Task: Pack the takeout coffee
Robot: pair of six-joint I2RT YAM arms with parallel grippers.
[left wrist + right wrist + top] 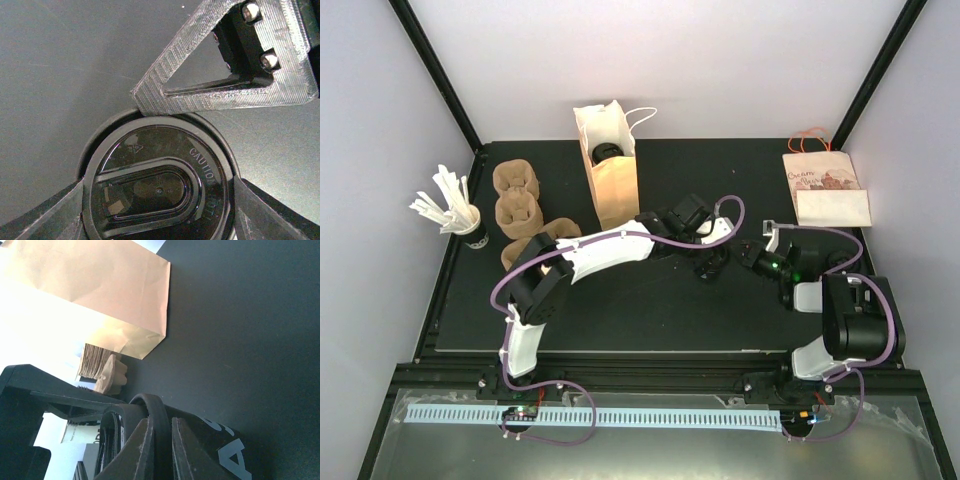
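Lidding at tabletop [620,310] centre
Your left gripper [158,200] jaws clasp the coffee cup [217,447] wide; right gripper [159,440] jaws pinch its lid [160,185]; next, probably bag it upright.

A flat printed paper bag [825,188] lies at the black surface's [650,310] far right corner; at the left edge a dark cup of white sticks [460,218] stands beside stacked pulp carriers [518,195]

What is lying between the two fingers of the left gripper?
The fingers of the left gripper flank a lidded cup, which fills the gap; seen in the left wrist view.
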